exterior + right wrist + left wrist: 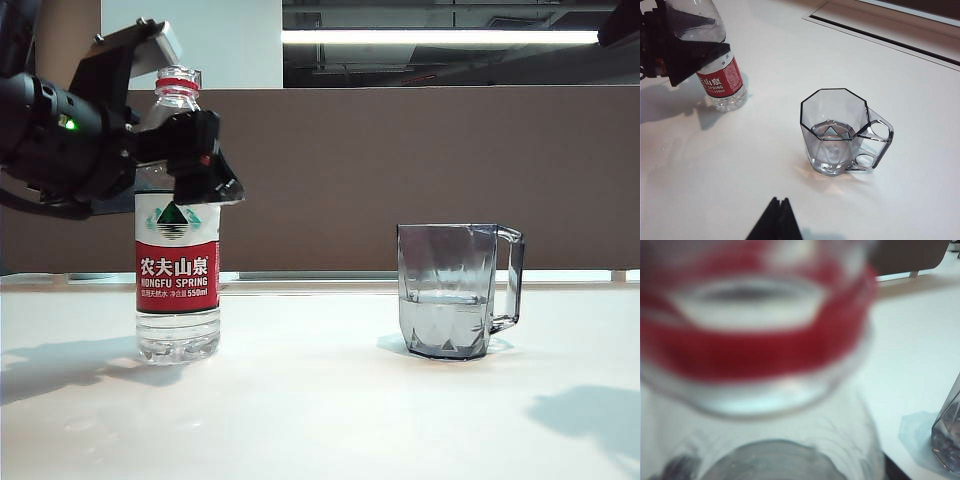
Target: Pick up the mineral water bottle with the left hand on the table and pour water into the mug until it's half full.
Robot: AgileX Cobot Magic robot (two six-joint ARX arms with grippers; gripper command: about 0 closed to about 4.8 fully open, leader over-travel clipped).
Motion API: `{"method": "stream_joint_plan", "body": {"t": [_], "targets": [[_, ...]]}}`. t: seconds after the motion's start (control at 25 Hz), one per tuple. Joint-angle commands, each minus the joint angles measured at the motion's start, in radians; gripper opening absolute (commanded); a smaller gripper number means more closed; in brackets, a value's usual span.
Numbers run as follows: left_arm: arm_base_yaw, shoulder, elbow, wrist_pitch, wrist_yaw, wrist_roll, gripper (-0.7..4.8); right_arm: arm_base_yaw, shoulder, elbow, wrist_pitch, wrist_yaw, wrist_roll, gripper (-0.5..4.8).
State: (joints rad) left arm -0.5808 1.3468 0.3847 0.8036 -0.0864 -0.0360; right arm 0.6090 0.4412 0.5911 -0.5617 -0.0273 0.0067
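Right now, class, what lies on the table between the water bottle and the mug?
Nothing: only bare white table separates the water bottle from the mug. The exterior view shows it, and the right wrist view confirms it.

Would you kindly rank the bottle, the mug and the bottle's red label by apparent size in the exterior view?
1. mineral water bottle, tallest, roughly twice the mug's height.
2. mug.
3. red label, though its red band looks only somewhat smaller than the mug.

The open left gripper hides part of the bottle's shoulder.
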Motion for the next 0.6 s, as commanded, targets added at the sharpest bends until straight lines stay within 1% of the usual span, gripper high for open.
{"method": "stream_joint_plan", "body": {"t": [0.04, 0.12, 0.16, 0.6], "targets": [[-0.002, -0.032, 0.002, -0.055, 0.005, 0.011, 4.79, 0.001, -0.002, 0.005, 0.013, -0.002, 0.001, -0.01], [-0.002, -0.082, 0.002, -0.159, 0.028, 0.036, 4.79, 0.001, -0.002, 0.005, 0.013, -0.002, 0.001, -0.01], [-0.002, -0.099, 0.002, -0.19, 0.028, 0.037, 4.79, 0.001, -0.002, 0.005, 0.013, -0.002, 0.001, -0.01], [-0.002, -0.262, 0.002, -0.438, 0.042, 0.047, 4.79, 0.001, -0.002, 0.005, 0.012, -0.002, 0.001, -0.02]]}}
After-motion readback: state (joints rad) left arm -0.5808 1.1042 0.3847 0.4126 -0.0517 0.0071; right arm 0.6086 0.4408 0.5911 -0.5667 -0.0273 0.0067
